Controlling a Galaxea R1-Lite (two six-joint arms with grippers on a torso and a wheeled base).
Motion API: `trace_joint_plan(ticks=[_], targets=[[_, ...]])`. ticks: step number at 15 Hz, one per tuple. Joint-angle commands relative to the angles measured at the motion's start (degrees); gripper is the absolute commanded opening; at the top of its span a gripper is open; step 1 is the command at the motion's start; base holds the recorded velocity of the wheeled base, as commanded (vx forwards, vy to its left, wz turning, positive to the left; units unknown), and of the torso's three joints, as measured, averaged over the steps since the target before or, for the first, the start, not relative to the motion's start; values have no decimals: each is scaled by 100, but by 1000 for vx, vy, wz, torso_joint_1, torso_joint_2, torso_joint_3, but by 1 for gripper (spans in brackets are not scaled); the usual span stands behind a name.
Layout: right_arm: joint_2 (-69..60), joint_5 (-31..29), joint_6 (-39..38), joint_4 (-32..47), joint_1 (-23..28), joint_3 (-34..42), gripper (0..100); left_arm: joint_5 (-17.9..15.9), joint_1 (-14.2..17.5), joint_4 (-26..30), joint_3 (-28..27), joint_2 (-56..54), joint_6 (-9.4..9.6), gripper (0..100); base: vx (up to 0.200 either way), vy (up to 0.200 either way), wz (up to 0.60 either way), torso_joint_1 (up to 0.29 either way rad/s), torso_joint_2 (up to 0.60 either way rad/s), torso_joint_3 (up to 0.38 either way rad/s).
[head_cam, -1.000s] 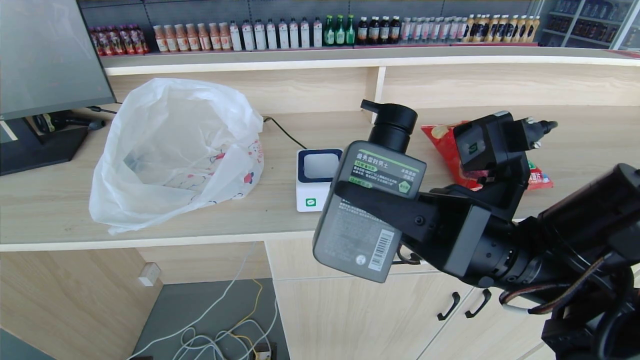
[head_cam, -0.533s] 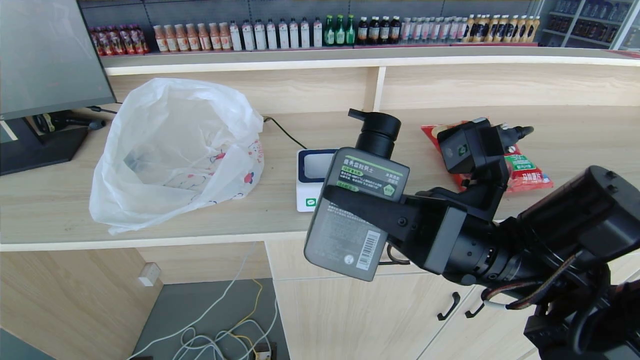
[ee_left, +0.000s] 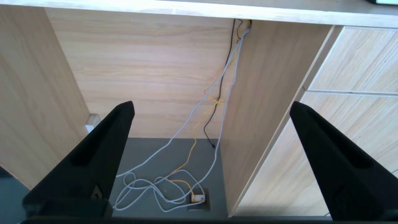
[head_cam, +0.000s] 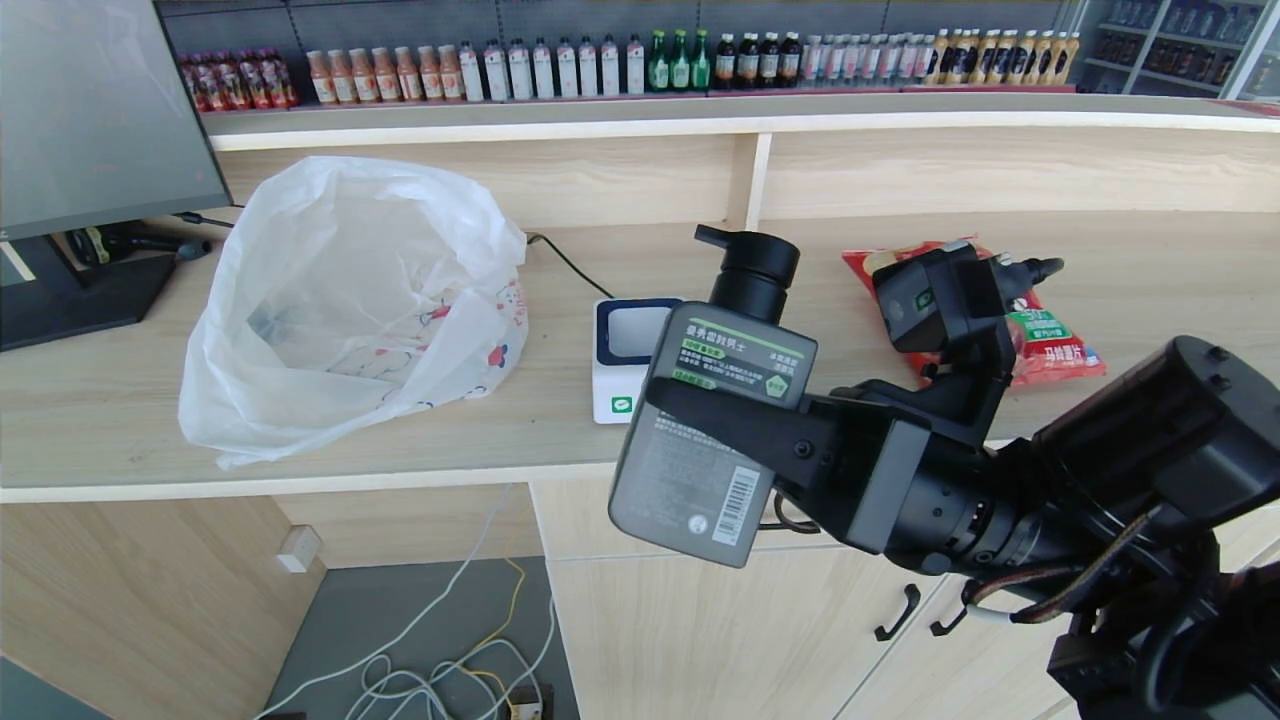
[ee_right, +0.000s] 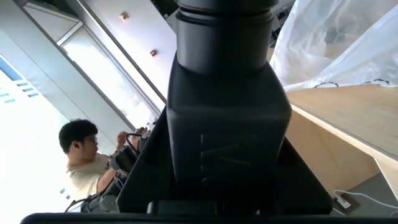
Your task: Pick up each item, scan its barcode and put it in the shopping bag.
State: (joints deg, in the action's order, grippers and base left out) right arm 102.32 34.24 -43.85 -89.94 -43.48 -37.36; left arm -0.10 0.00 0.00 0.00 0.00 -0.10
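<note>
Bottle [head_cam: 682, 488], one, clamped in right end effector [head_cam: 702, 418]; one bag [head_cam: 340, 300], seemingly one snack packet [head_cam: 1052, 346].

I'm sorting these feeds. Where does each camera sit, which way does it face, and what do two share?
Head view: on the head, facing forward and down at the counter; right gripper shows, shut on the grey bottle.
Left wrist view: on the left wrist, facing floor cables under the counter; open left gripper shows.
Right wrist view: on the right wrist, facing along the bottle toward the shopping bag.
Shared: bottle and bag, in head and right wrist views.
</note>
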Motion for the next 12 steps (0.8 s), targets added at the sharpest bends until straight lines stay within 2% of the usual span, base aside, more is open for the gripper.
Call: trace_joint_plan(ticks=[1,5,8,12], targets=[[-1,3,17,-6,-2,27,0,1,0,0,0,0,1,100,0,0,0,0,0,0],[-115,3,447,-6,7,432,0,1,0,0,0,0,1,100,0,0,0,0,0,0],[-168,-41,1221,-6,59,792,0,1,-9,0,0,0,1,100,0,0,0,0,0,0],[-230,-436,2240,-6,675,1293,0,1,0,0,0,0,10,100,0,0,0,0,0,0]])
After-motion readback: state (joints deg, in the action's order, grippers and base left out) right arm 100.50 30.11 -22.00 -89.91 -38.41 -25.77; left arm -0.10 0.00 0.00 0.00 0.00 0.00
